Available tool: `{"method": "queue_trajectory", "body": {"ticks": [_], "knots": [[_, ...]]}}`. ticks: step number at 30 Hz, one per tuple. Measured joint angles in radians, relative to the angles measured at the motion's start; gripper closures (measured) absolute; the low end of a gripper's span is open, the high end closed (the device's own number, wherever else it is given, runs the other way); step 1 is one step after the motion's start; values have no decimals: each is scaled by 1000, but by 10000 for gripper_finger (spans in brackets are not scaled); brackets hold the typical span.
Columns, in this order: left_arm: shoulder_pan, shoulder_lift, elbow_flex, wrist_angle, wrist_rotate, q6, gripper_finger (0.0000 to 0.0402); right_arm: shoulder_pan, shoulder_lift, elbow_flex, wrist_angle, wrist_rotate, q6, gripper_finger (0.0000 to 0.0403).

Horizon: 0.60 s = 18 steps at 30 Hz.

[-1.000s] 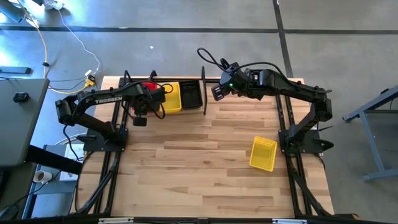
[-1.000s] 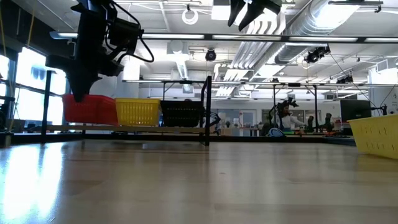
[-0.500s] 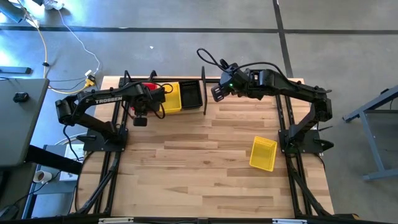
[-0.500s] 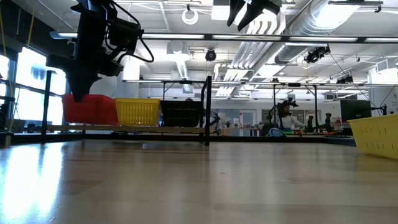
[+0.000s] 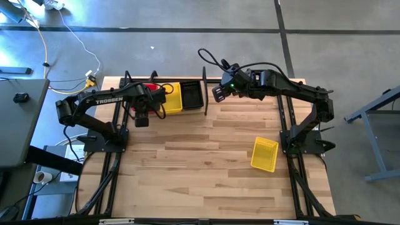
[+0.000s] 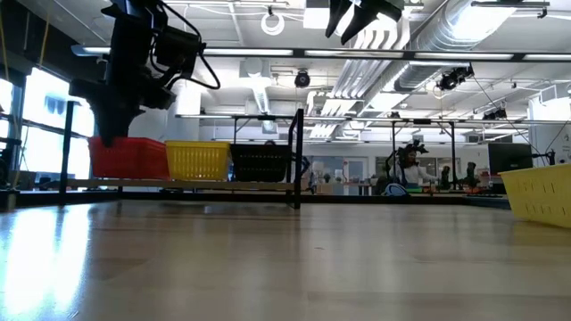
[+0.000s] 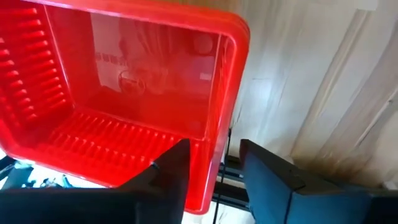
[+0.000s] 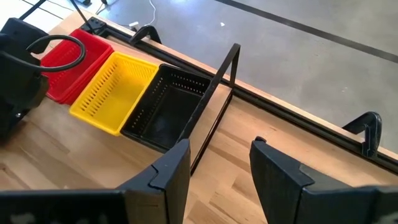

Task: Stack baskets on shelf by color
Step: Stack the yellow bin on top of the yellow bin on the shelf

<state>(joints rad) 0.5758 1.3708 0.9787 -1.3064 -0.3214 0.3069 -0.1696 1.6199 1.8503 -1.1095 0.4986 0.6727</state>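
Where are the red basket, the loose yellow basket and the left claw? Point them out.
red basket (image 7: 143, 81): left wrist view, inner end wall.
loose yellow basket (image 5: 264, 154): high view, middle of its mesh floor, on the table near the right arm's base.
left claw (image 7: 214, 180): left wrist view, midway between fingertips, straddling the red basket's wall.

From above, the left arm pretty much covers the red basket (image 5: 148, 87), only a sliver shows. In the left wrist view that basket runs off the edge. At desk level the loose yellow basket (image 6: 540, 196) is cut off at the side, and the right gripper (image 6: 361, 18) is chopped at the top.
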Motion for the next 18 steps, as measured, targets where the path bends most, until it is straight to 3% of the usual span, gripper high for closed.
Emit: {"method": "queue_trajectory", "body": {"ticks": [10, 18], "knots": [[0, 0, 4, -32, -3, -6, 249, 6, 0, 0, 0, -25, 26, 253], [-1, 0, 100, -62, -3, -26, 249, 47, 0, 0, 0, -41, 53, 253]]}}
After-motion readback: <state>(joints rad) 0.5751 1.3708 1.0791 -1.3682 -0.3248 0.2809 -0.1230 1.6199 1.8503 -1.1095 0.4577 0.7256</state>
